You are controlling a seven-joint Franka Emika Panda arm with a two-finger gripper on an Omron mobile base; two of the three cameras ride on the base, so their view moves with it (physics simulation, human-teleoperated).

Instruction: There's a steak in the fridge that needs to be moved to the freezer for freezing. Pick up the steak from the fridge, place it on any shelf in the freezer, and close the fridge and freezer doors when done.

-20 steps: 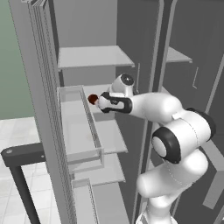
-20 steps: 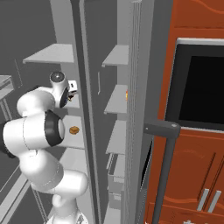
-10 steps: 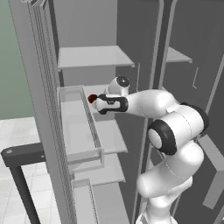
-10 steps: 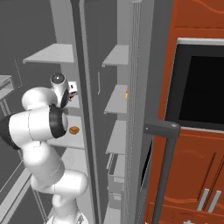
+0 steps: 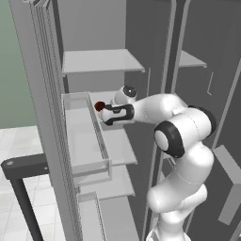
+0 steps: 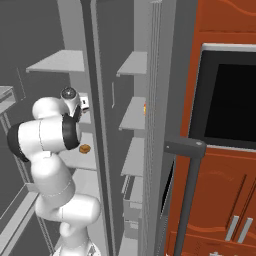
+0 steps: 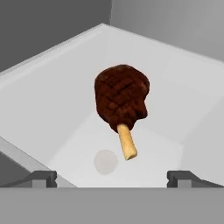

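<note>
The steak (image 7: 121, 98), a dark red-brown lump with a tan end (image 7: 127, 146) pointing toward me, lies on a pale shelf (image 7: 65, 109) of the fridge (image 5: 101, 61). It also shows at the shelf's left end (image 5: 99, 106). My gripper (image 7: 113, 177) is open just short of it, its fingertips (image 7: 43, 177) spread wide with nothing between them. The hand (image 5: 115, 113) reaches left into the fridge, level with the steak. The freezer (image 5: 190, 60) stands open to the right, with narrow shelves (image 6: 132, 114). Both doors are open.
The open fridge door (image 5: 42, 117) with a clear bin (image 5: 84, 136) and dark bar handle (image 5: 28, 164) stands close on the left. A flat orange disc (image 6: 84, 148) lies on a lower fridge shelf. A tiny orange piece (image 6: 145, 106) is by the freezer shelves. The freezer door handle (image 6: 185, 150) juts out on the right.
The arm has stretched further into the fridge and the hand has eased slightly toward the steak. The jaws have stayed open and the steak has not moved.
</note>
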